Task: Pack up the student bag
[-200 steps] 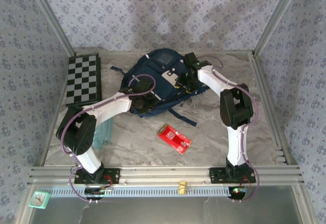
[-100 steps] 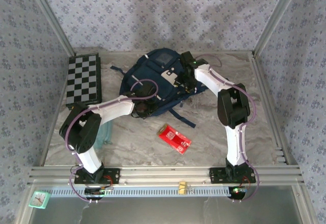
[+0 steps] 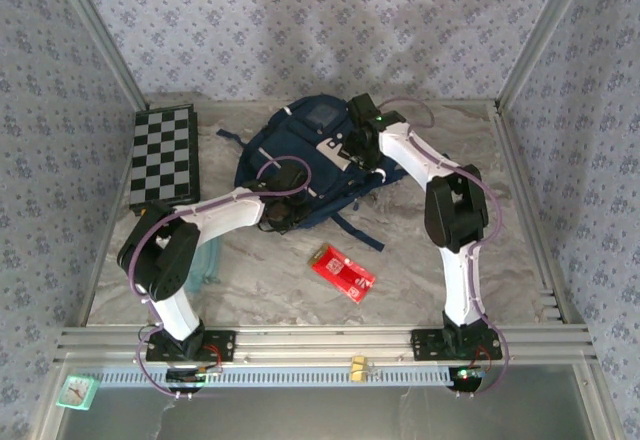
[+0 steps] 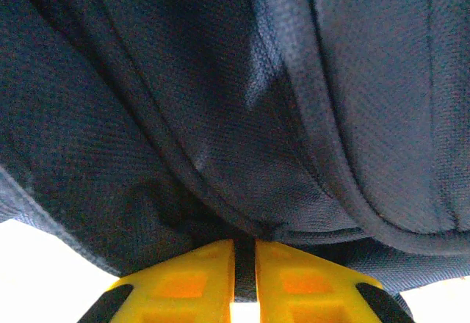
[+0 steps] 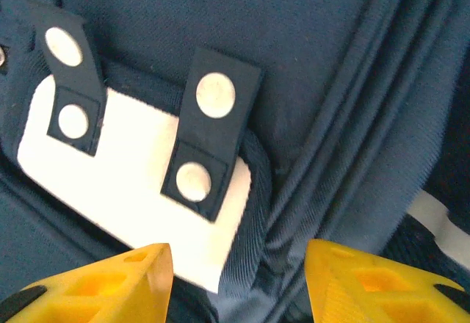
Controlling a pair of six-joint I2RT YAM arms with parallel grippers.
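**A:** What have the left fingers [image 4: 192, 277] got?

**B:** They're pressed almost together on a fold of navy fabric at the near lower edge of the student bag [image 3: 300, 140] (only a thin dark strip shows between them). My guess is that the pinch pins or lifts that side so the bag can't slide.

**A:** And the right?

**B:** The right fingers [image 5: 126, 279] stand apart, holding nothing. They're poised over the white patch [image 5: 125, 183] with its two dark snap tabs [image 5: 209, 125], beside the piped seams. It looks like a lead-in to opening a flap or a zip, though I can't tell which.

**A:** Where's the bag?

**B:** Lying at the back middle of the desk [image 3: 420, 250], with both arms reaching onto it. The checkerboard [image 3: 165, 155] lies apart on its left. The red packet [image 3: 342, 272] sits nearer the arm bases, probably waiting to go in.

**A:** Any labels?

**B:** The packet has pale print, too small to read. Nothing on the bag is legible.
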